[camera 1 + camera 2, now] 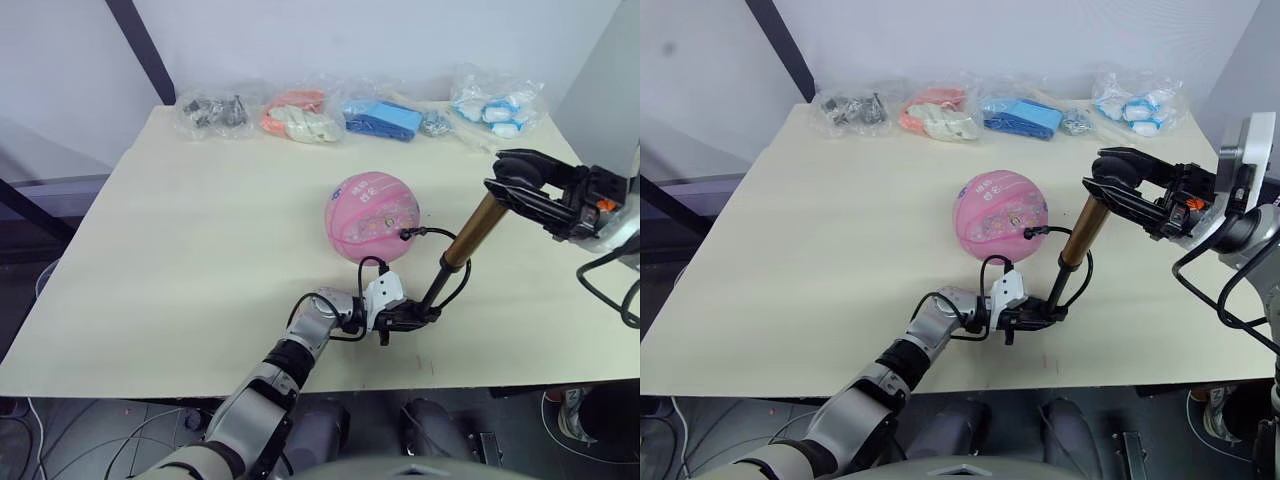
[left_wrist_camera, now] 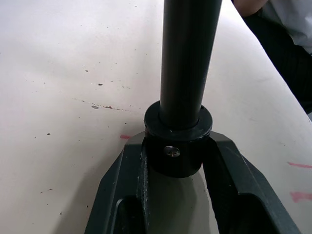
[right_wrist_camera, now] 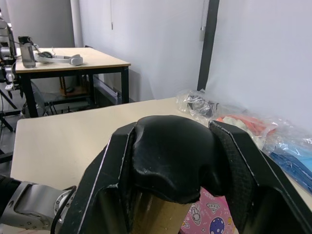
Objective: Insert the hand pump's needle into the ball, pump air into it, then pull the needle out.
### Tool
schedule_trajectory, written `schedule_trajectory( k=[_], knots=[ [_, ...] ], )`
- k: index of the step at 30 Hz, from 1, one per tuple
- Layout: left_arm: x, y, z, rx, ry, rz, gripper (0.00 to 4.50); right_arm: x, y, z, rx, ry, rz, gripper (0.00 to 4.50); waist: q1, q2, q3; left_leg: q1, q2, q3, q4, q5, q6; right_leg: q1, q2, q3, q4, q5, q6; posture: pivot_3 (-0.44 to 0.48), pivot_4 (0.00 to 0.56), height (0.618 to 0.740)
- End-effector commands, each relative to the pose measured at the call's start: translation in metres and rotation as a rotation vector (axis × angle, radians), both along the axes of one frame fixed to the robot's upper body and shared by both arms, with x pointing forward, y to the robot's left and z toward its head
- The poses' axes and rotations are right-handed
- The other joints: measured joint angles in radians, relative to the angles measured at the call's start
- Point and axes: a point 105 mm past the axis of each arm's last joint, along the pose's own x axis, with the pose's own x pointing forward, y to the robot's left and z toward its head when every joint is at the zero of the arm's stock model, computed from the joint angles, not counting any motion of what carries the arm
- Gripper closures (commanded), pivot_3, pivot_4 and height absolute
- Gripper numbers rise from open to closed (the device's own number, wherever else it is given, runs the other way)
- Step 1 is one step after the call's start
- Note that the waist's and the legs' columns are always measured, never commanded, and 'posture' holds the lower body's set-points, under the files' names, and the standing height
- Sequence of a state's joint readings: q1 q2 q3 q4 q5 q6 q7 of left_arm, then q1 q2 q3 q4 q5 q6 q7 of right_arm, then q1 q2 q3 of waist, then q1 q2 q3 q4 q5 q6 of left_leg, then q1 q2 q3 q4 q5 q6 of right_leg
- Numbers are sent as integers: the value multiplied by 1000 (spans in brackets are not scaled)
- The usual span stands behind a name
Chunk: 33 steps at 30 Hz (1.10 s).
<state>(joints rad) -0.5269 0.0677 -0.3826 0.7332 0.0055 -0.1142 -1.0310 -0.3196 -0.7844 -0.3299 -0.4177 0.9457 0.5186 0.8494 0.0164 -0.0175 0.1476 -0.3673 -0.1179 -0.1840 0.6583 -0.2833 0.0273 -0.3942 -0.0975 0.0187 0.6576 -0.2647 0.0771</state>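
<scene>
Pump point(image 1: 466, 234) stands tilted on the table point(image 1: 180, 270), its lower black end near the front edge and its bronze barrel leaning up and away toward the robot's right. Left gripper point(image 1: 412, 317) is clamped on the pump's lower black end; in the left wrist view its two fingers point(image 2: 127, 185) press either side of the black collar at the base of the black shaft, just above the cream tabletop, which carries small dark specks and a few pink marks. Right gripper point(image 1: 507, 180) is closed around the black handle at the pump's upper end; the right wrist view shows both fingers point(image 3: 107, 175) flanking the rounded black handle point(image 3: 168, 158), with bronze barrel visible beneath it. A thin black hose point(image 1: 448, 262) loops from the pump's lower end near the left gripper, up behind the barrel and over to the ball point(image 1: 371, 215). The hose's end fitting point(image 1: 404, 235) touches the ball's near right side; the needle itself is too small to make out. Pink ball sits on the table just beyond the left gripper, roughly mid-table, printed marks facing up. Farther back, along the table's far edge, a row of clear plastic bags: dark parts point(image 1: 213, 110), orange and white items point(image 1: 300, 117), blue items point(image 1: 383, 120), and white and blue items point(image 1: 497, 108).
</scene>
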Motion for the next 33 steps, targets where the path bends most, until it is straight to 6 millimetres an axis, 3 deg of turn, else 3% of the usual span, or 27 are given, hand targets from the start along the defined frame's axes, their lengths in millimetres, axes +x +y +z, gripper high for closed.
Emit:
schedule_trajectory(
  k=[1, 11, 15, 20, 25, 28, 33],
  knots=[
    [-9, 18, -33, 94, 110, 49, 3422, 1, 13, -36, -100, 38, -21, 2594, 0, -2, -2, 0, 0, 0, 0, 0, 0, 0, 0, 0, 0, 0, 0, 0, 150, 740],
    [-8, 19, -32, 96, 102, 50, 3422, -1, 32, -124, -190, 180, -5, 2594, -2, -3, -8, 6, 1, -1, -1, 0, 0, 3, 3, 0, 1, -1, 1, 0, 150, 740],
    [-9, 19, -32, 97, 101, 48, 3422, -1, 37, -145, -200, 197, -13, 2594, -3, -4, -11, 6, 1, 0, -1, 0, 0, 3, 3, 1, 1, 0, 1, 0, 150, 740],
    [-9, 19, -32, 97, 100, 49, 3422, -2, 38, -147, -202, 179, -10, 2594, -3, -4, -11, 6, 1, -1, -1, 0, 0, 3, 4, 1, 1, 0, 0, 0, 150, 740],
    [-9, 19, -32, 97, 100, 49, 3422, -3, 31, -120, -170, 135, 14, 2594, -2, -3, -11, 6, 1, -1, -2, 0, 0, 2, 4, 1, 0, 0, 0, 0, 150, 740],
    [-9, 20, -32, 98, 102, 49, 3422, -11, 19, -56, -106, 30, 71, 2594, -1, -1, -7, 4, 0, 0, -3, 0, 0, 2, 2, 2, 0, 0, 0, 0, 150, 740],
    [-10, 19, -32, 98, 106, 42, 3422, -17, 7, -8, -53, -53, 74, 2594, 1, 0, -5, 2, 0, -1, -5, 0, 0, 0, 1, 0, -1, 0, 0, 0, 150, 740]
  ],
)
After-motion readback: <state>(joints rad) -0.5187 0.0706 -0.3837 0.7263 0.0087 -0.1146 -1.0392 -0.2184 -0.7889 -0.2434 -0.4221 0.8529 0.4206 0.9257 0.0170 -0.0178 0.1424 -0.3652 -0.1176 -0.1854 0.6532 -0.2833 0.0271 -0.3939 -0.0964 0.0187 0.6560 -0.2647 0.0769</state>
